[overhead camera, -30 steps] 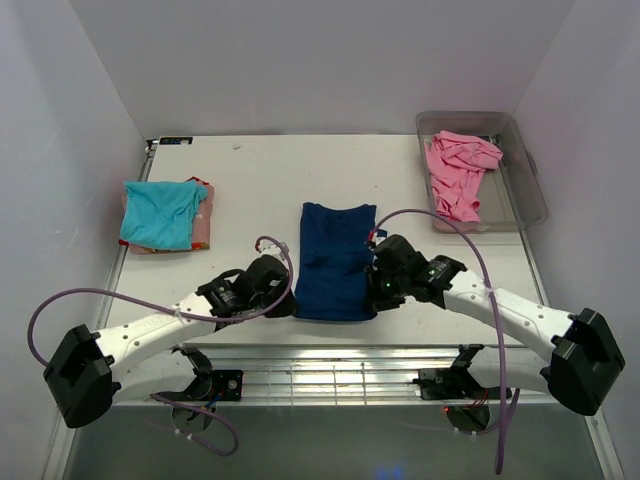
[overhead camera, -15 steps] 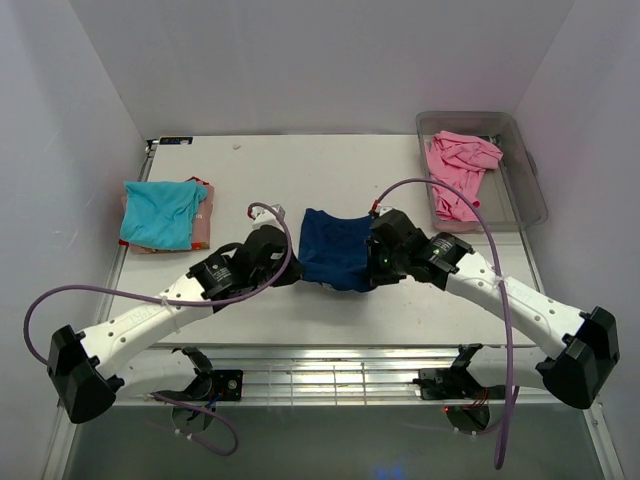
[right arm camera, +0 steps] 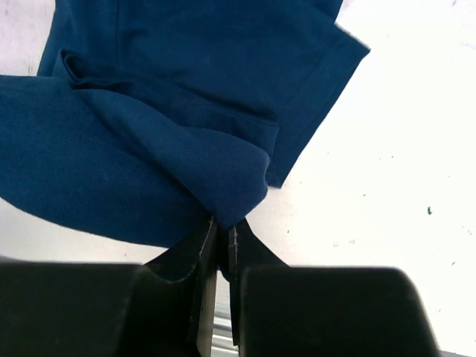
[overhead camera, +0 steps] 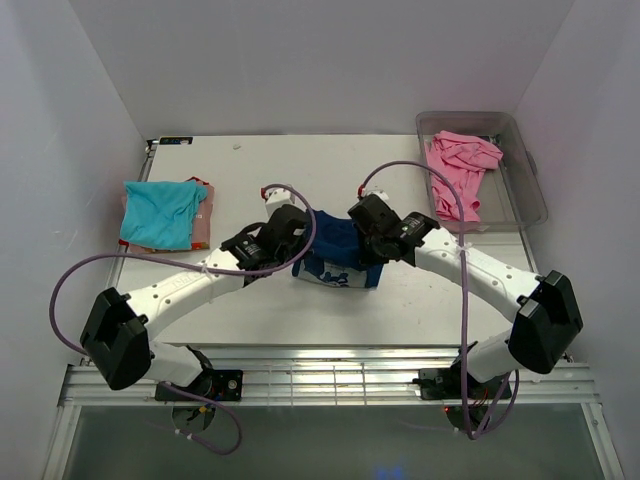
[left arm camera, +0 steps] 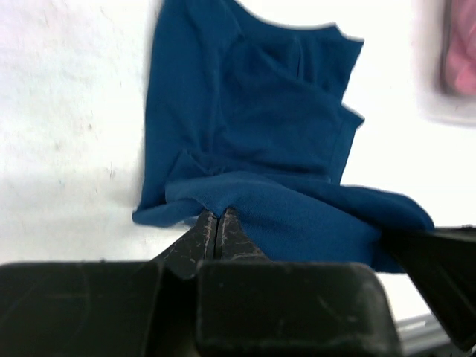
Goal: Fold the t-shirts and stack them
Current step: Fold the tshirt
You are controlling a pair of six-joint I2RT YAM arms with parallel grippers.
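**Clerk:** Entry one?

**Checker:** One navy blue t-shirt (overhead camera: 338,240), in the middle of the table (overhead camera: 250,165). The far half lies flat. The near hem is raised and turned over toward the far end. A white printed graphic (overhead camera: 335,274) shows on the turned-up side.

**Clerk:** What holds it?

**Checker:** Two holders. The left gripper (left arm camera: 216,217) has its fingers pressed together and pinches the near-left edge of the cloth. The right gripper (right arm camera: 222,223) has its fingers closed in the same way on a fold at the near-right edge. They stand at opposite sides of the shirt, and the lifted cloth spans between them.

**Clerk:** Entry two?

**Checker:** One turquoise t-shirt (overhead camera: 160,212), folded, at the left side of the table. It rests on a reddish folded cloth (overhead camera: 204,228) that shows at its right and near edges. It is well apart from the navy one.

**Clerk:** Entry three?

**Checker:** One pink t-shirt (overhead camera: 458,172), crumpled and unfolded. It lies inside the clear plastic tub (overhead camera: 532,175) at the far right corner of the table, well apart from both arms.
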